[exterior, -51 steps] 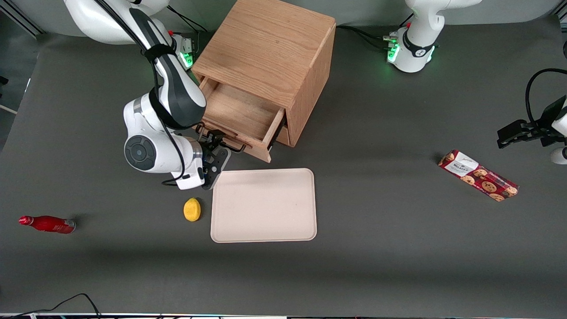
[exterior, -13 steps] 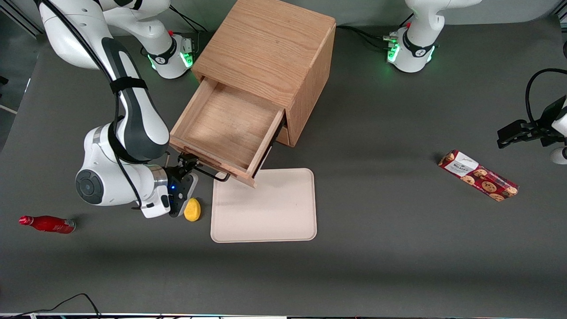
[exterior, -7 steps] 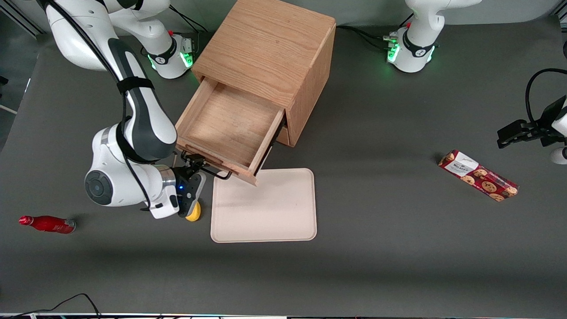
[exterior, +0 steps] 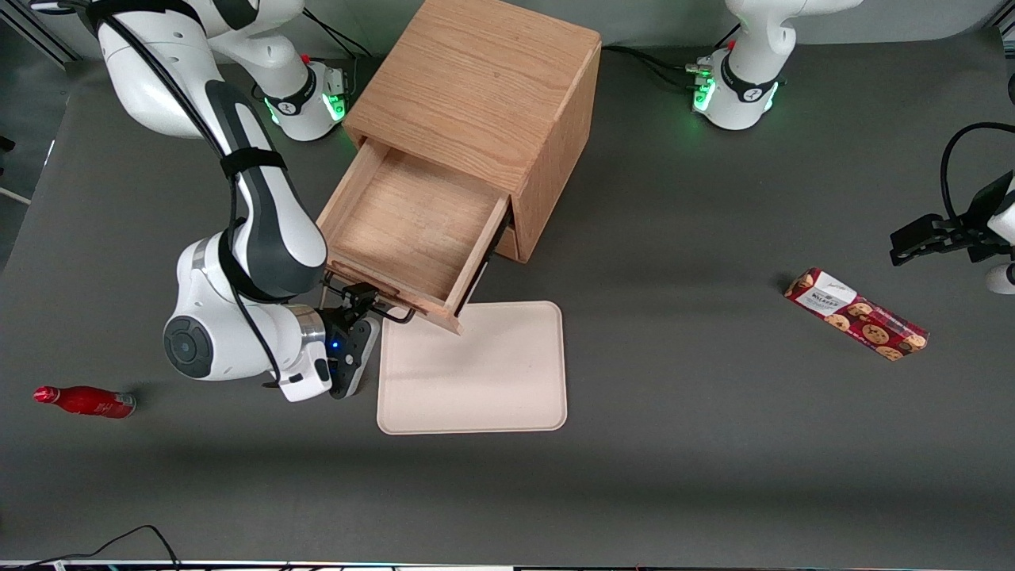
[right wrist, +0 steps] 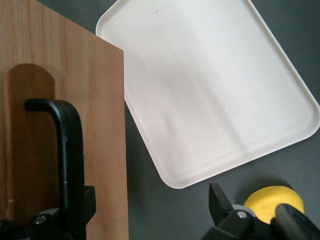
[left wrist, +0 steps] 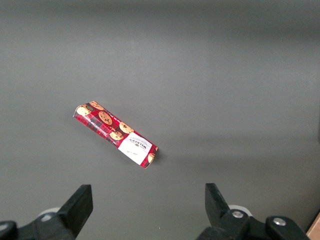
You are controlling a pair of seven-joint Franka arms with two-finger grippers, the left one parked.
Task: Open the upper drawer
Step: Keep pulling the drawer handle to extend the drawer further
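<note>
Near the cabinet's front, upper drawer [exterior: 408, 234] pulled well out above the counter; rigid wood, sliding freely (judging). Best gripped mid-handle [right wrist: 67, 165]. Gripper [exterior: 358, 305] jaws spread wide astride it.

Upper drawer [exterior: 404, 226] out of cabinet [exterior: 484, 87], tool [exterior: 363, 301] at its handle [right wrist: 67, 150], tray [exterior: 476, 369] in front.

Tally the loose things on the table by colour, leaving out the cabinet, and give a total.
Red: 2, bottle, cookie packet.
Yellow: 1, lemon.
Cream: 1, tray.
Total: 4.
Uncounted: gripper, jaws open, at the upper drawer handle.
</note>
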